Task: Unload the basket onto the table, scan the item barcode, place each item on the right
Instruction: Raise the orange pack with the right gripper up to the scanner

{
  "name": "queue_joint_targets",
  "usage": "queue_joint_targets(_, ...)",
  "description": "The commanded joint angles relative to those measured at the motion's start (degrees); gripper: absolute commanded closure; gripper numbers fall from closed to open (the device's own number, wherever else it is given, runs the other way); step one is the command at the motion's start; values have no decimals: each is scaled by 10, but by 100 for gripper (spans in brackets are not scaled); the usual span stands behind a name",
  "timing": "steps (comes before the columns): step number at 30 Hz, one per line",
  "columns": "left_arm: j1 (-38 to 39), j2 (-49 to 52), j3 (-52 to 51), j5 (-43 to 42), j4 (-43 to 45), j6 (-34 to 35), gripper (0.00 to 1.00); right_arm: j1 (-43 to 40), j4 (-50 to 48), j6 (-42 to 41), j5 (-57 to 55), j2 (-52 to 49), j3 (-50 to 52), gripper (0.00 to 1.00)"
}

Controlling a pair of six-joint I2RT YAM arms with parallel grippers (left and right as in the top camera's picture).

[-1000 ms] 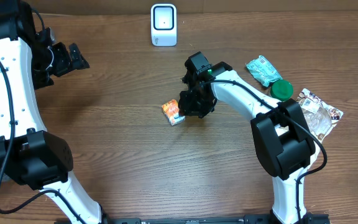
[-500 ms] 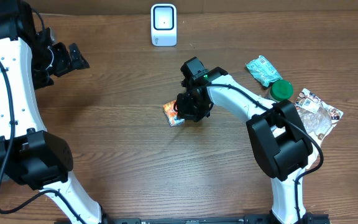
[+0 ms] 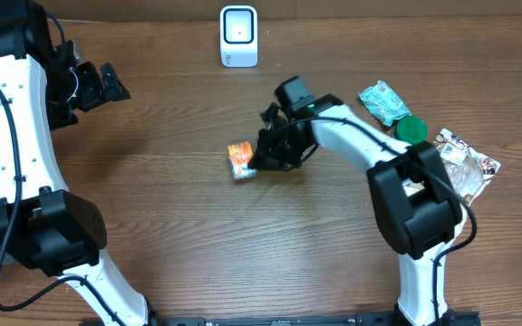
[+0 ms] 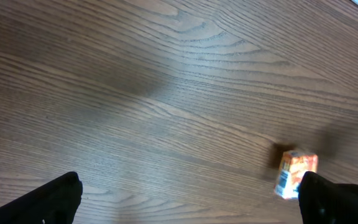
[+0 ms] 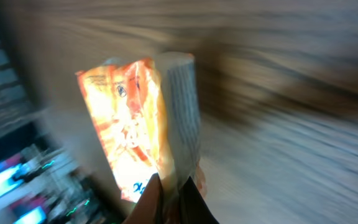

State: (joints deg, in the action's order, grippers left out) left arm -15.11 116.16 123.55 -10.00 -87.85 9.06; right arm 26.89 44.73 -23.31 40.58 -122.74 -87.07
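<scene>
Gripping the orange packet (image 3: 241, 160) near the middle of the table (image 3: 170, 208), right gripper (image 5: 174, 198) clamped on one edge and left gripper (image 3: 116, 80) spread wide, well apart; next, probably lift and turn any barcode toward the white scanner (image 3: 238, 36).

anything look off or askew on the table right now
Mainly the orange packet in the middle: the right hand pinches it by one thin edge, so it sits askew rather than flat. A crumpled clear wrapper lies on the right beside a green lid.
</scene>
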Motion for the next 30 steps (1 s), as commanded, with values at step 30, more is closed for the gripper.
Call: queue_joint_targets(30, -2, -7, 8, 2, 1, 3, 0, -115, -701, -618, 450, 60, 3, 96)
